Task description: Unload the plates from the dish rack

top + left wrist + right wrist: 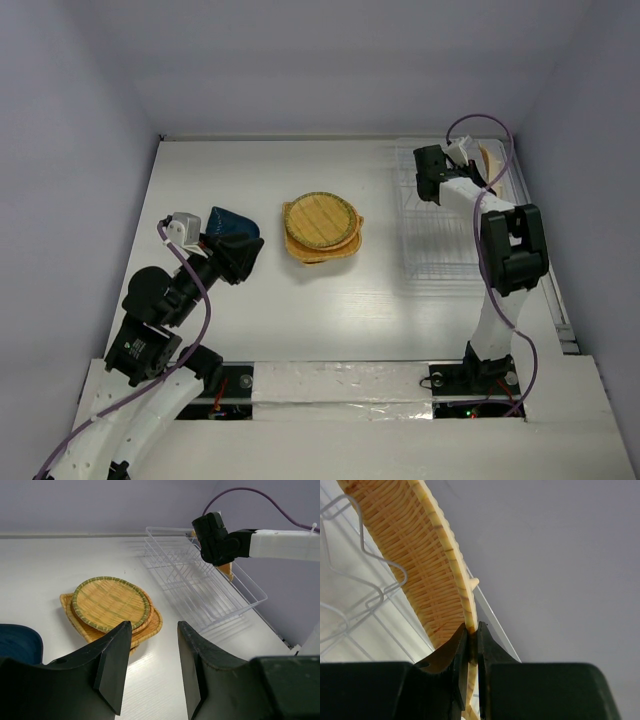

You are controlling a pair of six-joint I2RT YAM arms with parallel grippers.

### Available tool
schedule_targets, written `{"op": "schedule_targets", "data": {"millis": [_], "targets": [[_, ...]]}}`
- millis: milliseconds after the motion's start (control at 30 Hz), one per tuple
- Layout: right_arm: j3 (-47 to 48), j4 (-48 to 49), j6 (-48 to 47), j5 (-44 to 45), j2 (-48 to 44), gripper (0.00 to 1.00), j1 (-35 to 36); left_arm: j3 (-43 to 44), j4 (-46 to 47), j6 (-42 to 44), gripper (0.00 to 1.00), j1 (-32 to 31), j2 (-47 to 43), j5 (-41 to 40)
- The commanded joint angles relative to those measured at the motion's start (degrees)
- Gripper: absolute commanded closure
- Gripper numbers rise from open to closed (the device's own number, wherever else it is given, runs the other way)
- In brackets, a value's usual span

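A stack of woven orange-tan plates lies on the table's middle, a round green-rimmed one on top. The dark blue plate lies flat to its left, just under my left gripper, which is open and empty. The clear dish rack stands at the right. My right gripper is at the rack's far end, shut on the rim of a tan woven plate standing upright there.
Grey walls close in the white table on three sides. The rack's wire slots sit just left of the gripped plate. A clear strip runs along the table's front edge.
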Motion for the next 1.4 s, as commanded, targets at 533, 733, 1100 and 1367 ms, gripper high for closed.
{"op": "schedule_targets", "data": {"millis": [533, 733, 1100, 1367], "targets": [[7.0, -6.2, 18.8, -16.6, -20.7, 1.0, 3.0, 0.1, 2.4, 0.3, 0.61, -0.3, 0.3, 0.4], [5.0, -6.1, 23.6, -44.2, -30.2, 1.0, 10.8, 0.0, 2.2, 0.2, 0.61, 0.3, 0.4, -0.5], [-8.5, 11.6, 34.7, -92.9, -29.7, 1.0, 16.4, -0.1, 1.9, 0.0, 0.48, 0.8, 0.4, -6.1], [-13.0, 22.4, 41.7, -109.1, -20.3, 1.0, 17.8, -0.1, 2.0, 0.0, 0.38, 1.8, 1.5, -7.1]]}}
